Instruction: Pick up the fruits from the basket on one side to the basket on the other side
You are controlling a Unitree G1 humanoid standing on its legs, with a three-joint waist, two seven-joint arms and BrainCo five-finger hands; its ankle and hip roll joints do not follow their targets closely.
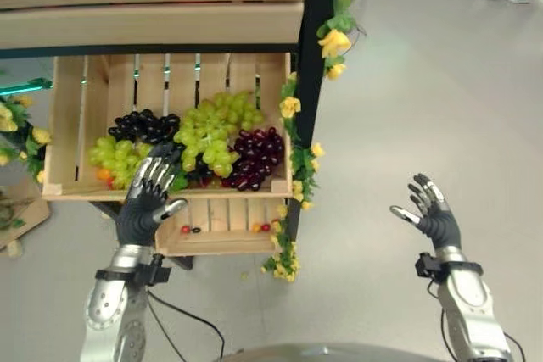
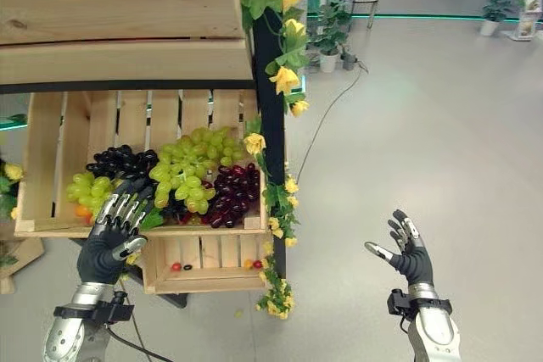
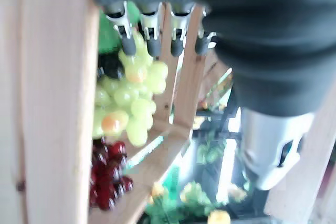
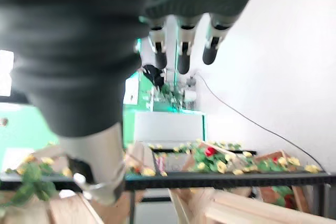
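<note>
Left eye view has my left hand [image 1: 146, 203] at the crate's [image 1: 68, 108] near rim, fingers [image 1: 156, 171] spread and empty just short of the green grapes [image 1: 208, 135], so I'd reach over the rim and curl around a bunch, right hand [image 1: 433, 208] idle, open.

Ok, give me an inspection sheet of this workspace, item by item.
Surface: slatted wooden crate on a stand, a smaller crate below it.
Job's things: green grapes, black grapes and dark red grapes lie in the upper crate; none held.
Clutter: small red and dark fruits in the lower crate.
Robot hands: left robot hand open at the crate's front edge, fingers toward the grapes; right robot hand open over bare floor.
Cables: nothing seen on the crates.
Surroundings: yellow flower garland on the dark post, grey floor.
</note>
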